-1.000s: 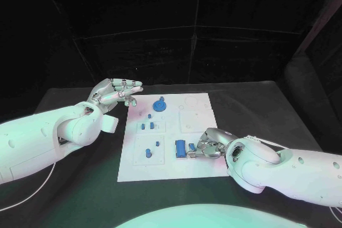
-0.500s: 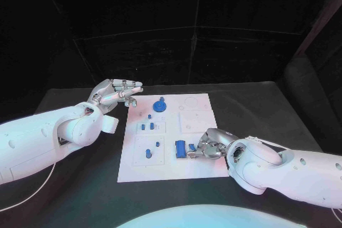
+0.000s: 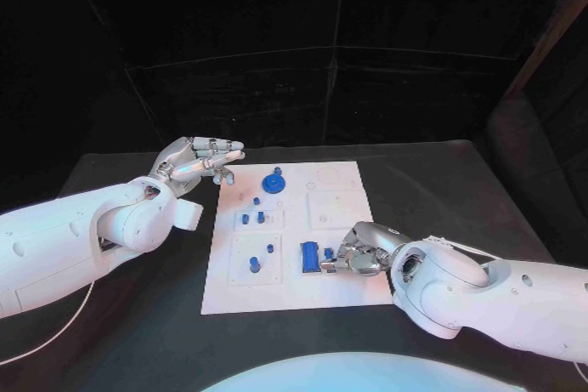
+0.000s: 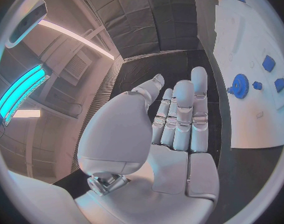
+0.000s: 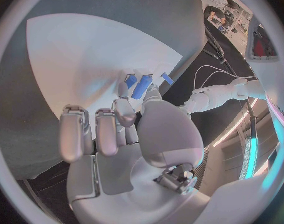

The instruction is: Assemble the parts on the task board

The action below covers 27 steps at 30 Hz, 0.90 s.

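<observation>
A small blue plastic peg [image 3: 329, 254], short and upright, stands near the lower right part of the flat white task board [image 3: 346, 297], just beside a larger blue rectangular block [image 3: 309, 255]. It is probably light, rigid and smooth, so it could slip or tip; a pinch across its sides, low on the body, looks the safest hold. The right robot hand [image 3: 358, 252] is held well above the board, closed. In the right wrist view the blue pieces appear close to its fingertips, though whether the peg is lifted, or even touched, cannot be told.

Further up the board lie a blue toothed gear wheel [image 3: 272, 184], two small blue studs [image 3: 252, 217] in a square recess, and two more small blue pegs [image 3: 255, 262] in a lower recess. These too look hard and light.

The left robot hand [image 3: 196, 161] hovers above the black bench [image 3: 147, 315] just off the board's upper left corner, holding nothing, fingers loosely extended and apart.
</observation>
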Available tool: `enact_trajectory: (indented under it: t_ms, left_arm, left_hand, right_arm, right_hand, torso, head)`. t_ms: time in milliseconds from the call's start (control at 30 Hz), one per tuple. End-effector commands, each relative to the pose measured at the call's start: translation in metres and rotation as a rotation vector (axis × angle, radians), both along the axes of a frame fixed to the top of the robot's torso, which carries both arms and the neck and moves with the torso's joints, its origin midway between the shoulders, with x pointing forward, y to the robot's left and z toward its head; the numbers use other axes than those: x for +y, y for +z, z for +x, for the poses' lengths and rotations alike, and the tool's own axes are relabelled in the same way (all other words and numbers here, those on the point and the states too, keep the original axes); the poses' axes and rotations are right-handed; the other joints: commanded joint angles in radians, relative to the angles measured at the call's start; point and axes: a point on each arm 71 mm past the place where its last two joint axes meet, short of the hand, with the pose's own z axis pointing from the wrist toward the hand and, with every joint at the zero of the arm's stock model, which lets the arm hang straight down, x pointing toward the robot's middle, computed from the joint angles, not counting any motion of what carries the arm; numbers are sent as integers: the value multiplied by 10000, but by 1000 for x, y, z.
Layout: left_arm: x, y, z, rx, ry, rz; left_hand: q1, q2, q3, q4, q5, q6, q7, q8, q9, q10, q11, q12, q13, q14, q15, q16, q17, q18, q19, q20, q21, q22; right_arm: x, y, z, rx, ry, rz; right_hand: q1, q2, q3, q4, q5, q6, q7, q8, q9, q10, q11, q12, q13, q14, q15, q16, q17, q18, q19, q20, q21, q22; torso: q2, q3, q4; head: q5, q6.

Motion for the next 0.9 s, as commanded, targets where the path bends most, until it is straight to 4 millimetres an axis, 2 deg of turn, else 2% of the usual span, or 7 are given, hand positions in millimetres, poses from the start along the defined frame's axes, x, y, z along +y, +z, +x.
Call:
enact_trajectory:
  t_ms: [33, 167, 300, 533, 900]
  left_arm:
    - [-1, 1, 0, -14, -104, -81]
    - [0, 1, 0, -10, -92, -74]
    - [0, 1, 0, -7, -94, -73]
    - [0, 1, -1, -1, -100, -72]
    - [0, 1, -1, -1, -95, -70]
  left_hand:
    - [-14, 88, -24, -12, 30, -61, -22, 61, 1, -73, -9, 62, -10, -59, -21, -46, -13, 141, 26, 35, -38, -12]
    - [-14, 88, -24, -12, 30, -61, -22, 61, 1, -73, -9, 62, -10, -59, -21, -46, -13, 141, 26, 35, -38, -12]
    - [-14, 88, -24, -12, 30, -61, -22, 61, 1, -73, -9, 62, -10, -59, -21, -46, -13, 141, 26, 35, -38, -12]
    - [-14, 88, -24, -12, 30, -61, -22, 61, 1, -73, -9, 62, -10, -59, -21, -46, -13, 141, 26, 35, -38, -12]
    - [-14, 88, -24, -12, 30, -61, -22, 61, 1, -73, -9, 62, -10, -59, -21, -46, -13, 141, 26, 35, -38, -12]
  right_arm:
    - [-2, 1, 1, -80, -53, 113]
    - [-9, 0, 1, -13, -147, -46]
    - [-11, -2, 2, 116, -69, -224]
    - [-9, -5, 2, 354, 116, -422]
    - [-9, -8, 6, 461, 36, -566]
  right_hand:
    - [-3, 84, 39, 3, 31, -30, 26, 41, 8, 36, 40, 30, 8, 612, -60, 2, 201, -149, 61, 5, 38, 1273]
    - [88, 134, 50, -17, 64, -39, 26, 40, 21, 30, 40, 17, 3, 611, -61, -2, 195, -146, 53, 4, 30, 1263]
    - [598, 159, 76, -129, 185, -59, 26, 40, 64, 23, 39, 4, 6, 612, -63, -4, 201, -148, 58, 0, 32, 1273]
    - [1337, 303, 129, -281, 8, -72, 31, 45, 124, 18, 39, -6, 14, 608, -63, -16, 191, -146, 53, -1, 23, 1272]
    - [1636, 359, 124, -375, 101, -74, 38, 46, 152, 22, 41, 1, 26, 614, -61, -6, 215, -148, 59, 1, 27, 1282]
  torso:
    - [-9, -7, 3]
    - [-5, -15, 2]
    - [3, -8, 4]
    - [9, -8, 13]
    - [10, -8, -3]
  head:
    - [-13, 42]
    - [-28, 40]
    - [-12, 38]
    - [-14, 42]
    - [11, 2]
